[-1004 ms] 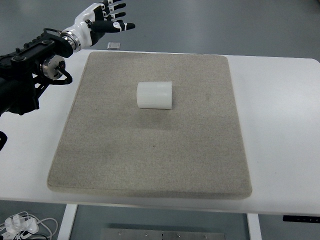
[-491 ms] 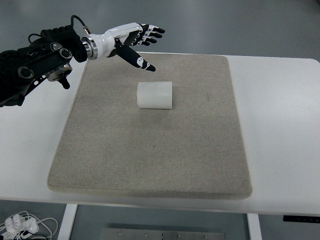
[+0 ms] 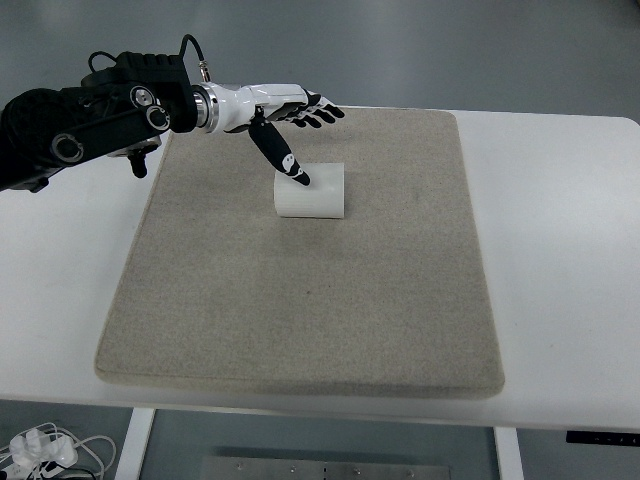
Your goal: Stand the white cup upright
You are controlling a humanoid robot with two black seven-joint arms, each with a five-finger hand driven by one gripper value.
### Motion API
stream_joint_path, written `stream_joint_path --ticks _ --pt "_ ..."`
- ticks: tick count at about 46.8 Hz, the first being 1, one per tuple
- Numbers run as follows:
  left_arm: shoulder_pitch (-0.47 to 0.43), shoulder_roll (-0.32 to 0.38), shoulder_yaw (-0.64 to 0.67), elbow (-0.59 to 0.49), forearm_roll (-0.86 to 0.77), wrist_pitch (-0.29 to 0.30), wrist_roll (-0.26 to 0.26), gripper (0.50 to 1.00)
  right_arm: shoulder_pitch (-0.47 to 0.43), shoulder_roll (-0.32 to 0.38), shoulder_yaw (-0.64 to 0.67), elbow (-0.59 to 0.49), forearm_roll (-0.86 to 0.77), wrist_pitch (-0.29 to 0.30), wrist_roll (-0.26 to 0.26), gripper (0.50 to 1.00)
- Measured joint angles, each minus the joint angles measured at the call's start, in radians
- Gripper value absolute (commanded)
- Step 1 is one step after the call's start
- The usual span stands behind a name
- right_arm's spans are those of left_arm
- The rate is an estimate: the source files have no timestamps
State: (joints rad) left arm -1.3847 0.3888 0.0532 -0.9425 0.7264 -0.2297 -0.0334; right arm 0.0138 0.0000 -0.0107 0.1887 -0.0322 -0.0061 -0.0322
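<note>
Since the earlier frame our left hand has advanced over the white cylindrical cup, fingers spread, grasping nothing. The cup lies sideways on the beige felt mat; a glancing touch could roll it.

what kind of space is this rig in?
Likely a robotics lab or test bay. A plain white table holds only a grey felt mat and one white cup lying on its side; bare grey floor beyond, loose cabling under the table.
</note>
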Motion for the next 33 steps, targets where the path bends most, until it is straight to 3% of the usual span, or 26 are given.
stream_joint_path --ticks 11,33 --pt "-0.019 -0.054 0.059 0.010 0.024 -0.002 0.024 1.000 0.000 0.000 0.000 0.000 0.000 0.000 0.000 0.952" --pt "-0.027 -0.189 0.136 0.157 0.073 0.004 0.026 1.000 0.000 0.000 0.000 0.000 0.000 0.000 0.000 0.952"
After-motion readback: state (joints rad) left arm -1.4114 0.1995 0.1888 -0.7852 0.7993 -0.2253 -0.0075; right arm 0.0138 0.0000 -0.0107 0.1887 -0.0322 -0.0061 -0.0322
